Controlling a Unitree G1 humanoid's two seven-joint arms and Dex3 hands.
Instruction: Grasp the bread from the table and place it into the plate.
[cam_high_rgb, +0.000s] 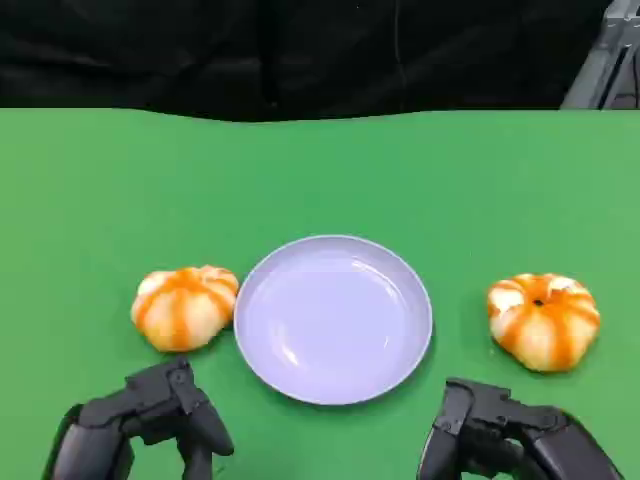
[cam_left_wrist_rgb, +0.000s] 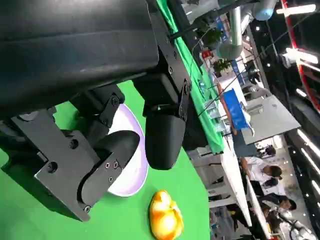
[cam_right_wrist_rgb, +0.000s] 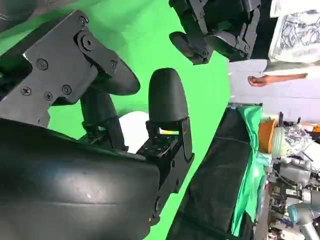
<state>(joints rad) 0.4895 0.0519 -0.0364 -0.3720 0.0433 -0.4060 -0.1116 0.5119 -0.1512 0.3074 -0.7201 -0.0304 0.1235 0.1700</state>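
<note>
A pale lilac plate (cam_high_rgb: 335, 320) lies empty at the middle of the green table. One orange-striped bread roll (cam_high_rgb: 185, 307) sits just left of it, almost touching the rim. A second bread roll (cam_high_rgb: 543, 320) sits to its right, a short gap away. My left hand (cam_high_rgb: 150, 420) hovers near the front edge, just below the left roll, fingers nearly closed and holding nothing. My right hand (cam_high_rgb: 505, 435) is near the front edge, below the right roll, also holding nothing. In the left wrist view, the plate (cam_left_wrist_rgb: 134, 172) and a roll (cam_left_wrist_rgb: 165, 216) show past my fingers (cam_left_wrist_rgb: 162, 132).
The green table (cam_high_rgb: 320, 180) stretches back to a black curtain (cam_high_rgb: 280, 50). A grey frame (cam_high_rgb: 605, 65) stands at the far right corner. In the right wrist view, a person's arm (cam_right_wrist_rgb: 277, 77) shows beyond the table, and my left hand (cam_right_wrist_rgb: 215, 27) shows across from my right.
</note>
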